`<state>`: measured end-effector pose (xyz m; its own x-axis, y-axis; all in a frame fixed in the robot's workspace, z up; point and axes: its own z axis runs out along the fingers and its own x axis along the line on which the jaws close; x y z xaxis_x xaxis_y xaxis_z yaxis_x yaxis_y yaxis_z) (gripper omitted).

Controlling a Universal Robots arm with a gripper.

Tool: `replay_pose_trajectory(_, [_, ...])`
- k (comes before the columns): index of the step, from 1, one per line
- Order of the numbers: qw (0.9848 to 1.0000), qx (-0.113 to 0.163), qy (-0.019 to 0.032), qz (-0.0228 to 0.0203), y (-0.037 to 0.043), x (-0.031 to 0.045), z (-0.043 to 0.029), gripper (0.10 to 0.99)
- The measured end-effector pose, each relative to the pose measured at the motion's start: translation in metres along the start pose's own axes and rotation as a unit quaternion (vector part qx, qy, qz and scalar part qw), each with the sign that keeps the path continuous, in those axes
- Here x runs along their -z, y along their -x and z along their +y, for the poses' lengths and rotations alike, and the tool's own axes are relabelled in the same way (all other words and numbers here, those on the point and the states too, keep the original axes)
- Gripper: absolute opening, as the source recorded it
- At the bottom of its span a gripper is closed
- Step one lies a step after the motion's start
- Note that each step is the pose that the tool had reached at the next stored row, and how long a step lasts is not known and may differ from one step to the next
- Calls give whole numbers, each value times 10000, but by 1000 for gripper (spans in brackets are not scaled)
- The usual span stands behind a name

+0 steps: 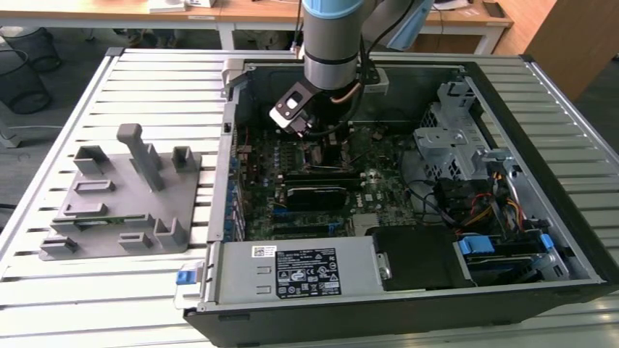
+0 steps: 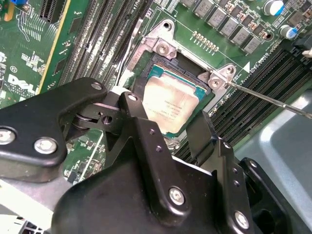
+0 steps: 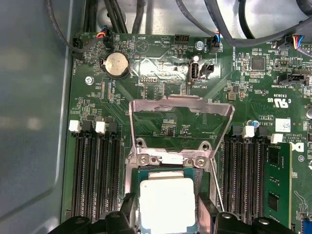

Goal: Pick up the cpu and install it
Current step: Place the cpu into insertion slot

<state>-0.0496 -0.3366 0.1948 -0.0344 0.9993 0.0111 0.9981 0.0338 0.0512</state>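
1. My gripper [image 2: 165,117] is down inside the open computer case [image 1: 387,319], over the motherboard [image 3: 161,83].
2. My fingers [image 2: 141,136] are open around the cpu [image 3: 167,204], one beside each of two opposite edges.
3. The cpu sits in its socket, silver top up. The socket's metal load plate [image 3: 180,103] stands flipped open just beside it, and memory slots [image 3: 92,170] flank both.
4. In the exterior view, the grey fixture [image 1: 126,210] rests on the slatted table [image 1: 155,80] at 9 o'clock from the case, well apart from me.
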Motion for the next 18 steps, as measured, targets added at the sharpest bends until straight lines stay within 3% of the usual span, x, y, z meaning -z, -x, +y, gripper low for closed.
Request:
replay_pose_trajectory(2, [10000, 0, -1, -2, 1, 1, 0, 600])
replay_pose_trajectory(3, [10000, 1, 0, -1, 1, 3, 0, 533])
replay_pose_trajectory(18, [9998, -187, 2, -17, 3, 22, -18, 525])
